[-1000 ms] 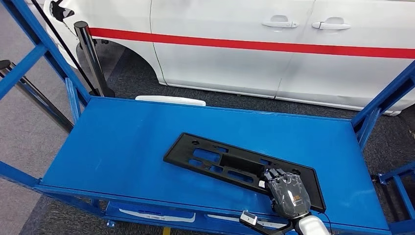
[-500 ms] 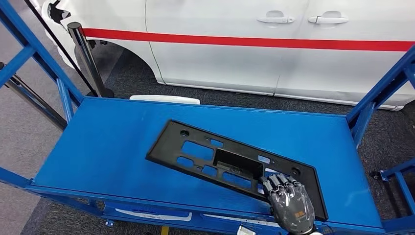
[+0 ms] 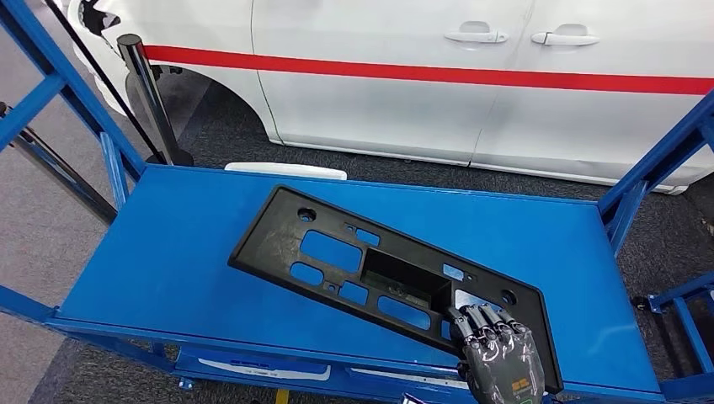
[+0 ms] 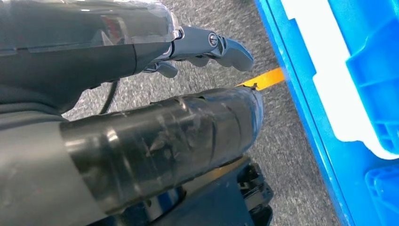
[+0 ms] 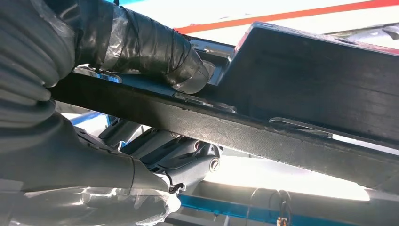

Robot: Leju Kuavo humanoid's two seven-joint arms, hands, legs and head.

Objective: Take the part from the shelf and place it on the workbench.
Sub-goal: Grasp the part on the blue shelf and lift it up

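A long black plastic panel (image 3: pixel 354 265) with several cut-outs is tilted above the blue shelf deck (image 3: pixel 177 261), its far end raised. My right hand (image 3: pixel 497 358) grips its near right end, fingers over the top edge. In the right wrist view the thumb (image 5: pixel 155 47) presses one face of the panel's rim (image 5: pixel 263 136) and the fingers (image 5: pixel 179 160) clamp the other face. My left hand (image 4: pixel 197 47) hangs beside the shelf over grey carpet, fingers loosely extended and holding nothing.
Blue uprights (image 3: pixel 652 172) frame the shelf at both ends. A white car (image 3: pixel 471 84) with a red stripe stands right behind it. A black stanchion post (image 3: pixel 151 97) is at the back left. A white part (image 3: pixel 286 171) lies behind the shelf's rear edge.
The panel's far end has risen off the deck and swung up and to the left. My right hand has drawn slightly toward the near edge with it.
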